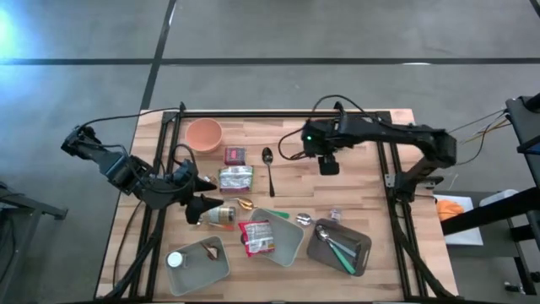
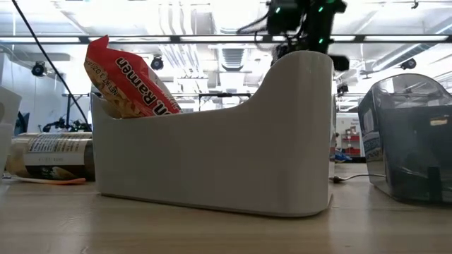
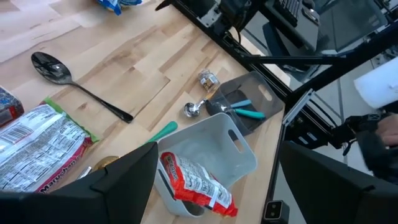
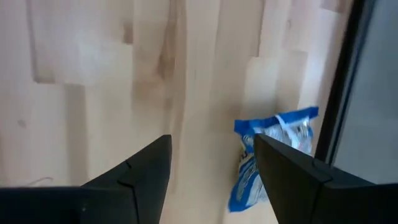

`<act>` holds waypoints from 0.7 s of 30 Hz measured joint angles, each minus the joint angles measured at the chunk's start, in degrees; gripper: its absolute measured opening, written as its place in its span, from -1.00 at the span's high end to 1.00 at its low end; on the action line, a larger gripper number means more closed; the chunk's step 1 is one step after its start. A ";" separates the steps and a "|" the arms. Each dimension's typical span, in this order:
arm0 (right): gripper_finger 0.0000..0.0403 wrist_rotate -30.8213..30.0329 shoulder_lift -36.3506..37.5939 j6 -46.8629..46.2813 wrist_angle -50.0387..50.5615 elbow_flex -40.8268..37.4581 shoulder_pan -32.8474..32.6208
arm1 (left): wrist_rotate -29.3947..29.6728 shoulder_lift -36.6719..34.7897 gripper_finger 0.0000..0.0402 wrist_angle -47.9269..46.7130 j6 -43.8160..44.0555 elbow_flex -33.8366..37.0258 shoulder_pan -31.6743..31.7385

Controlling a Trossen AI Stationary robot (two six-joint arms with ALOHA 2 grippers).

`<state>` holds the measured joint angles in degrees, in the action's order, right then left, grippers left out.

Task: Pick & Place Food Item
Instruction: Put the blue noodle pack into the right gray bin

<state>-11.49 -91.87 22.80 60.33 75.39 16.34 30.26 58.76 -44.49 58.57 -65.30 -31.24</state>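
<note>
A red ramen packet lies in the pale grey bin at the near middle, its top leaning on the bin's wall. A blue snack packet lies flat on the wood at the far side. My right gripper hangs open above it, pointing down, with bare table between its fingers and the packet beside one finger. In the high view that gripper hides the packet. My left gripper waits open at the left, above the table, beside a jar.
An orange bowl, a small red packet, a black spoon and a green-and-white packet lie far of centre. A dark tray with utensils stands near right, a second grey bin near left.
</note>
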 joint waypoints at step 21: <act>-0.12 -5.16 -11.13 22.07 -6.38 0.42 6.18 | 0.15 0.00 -0.69 -0.09 0.26 0.00 0.66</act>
<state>-16.64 -103.00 44.88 53.95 75.81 22.52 30.41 58.76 -44.58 58.83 -65.30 -30.59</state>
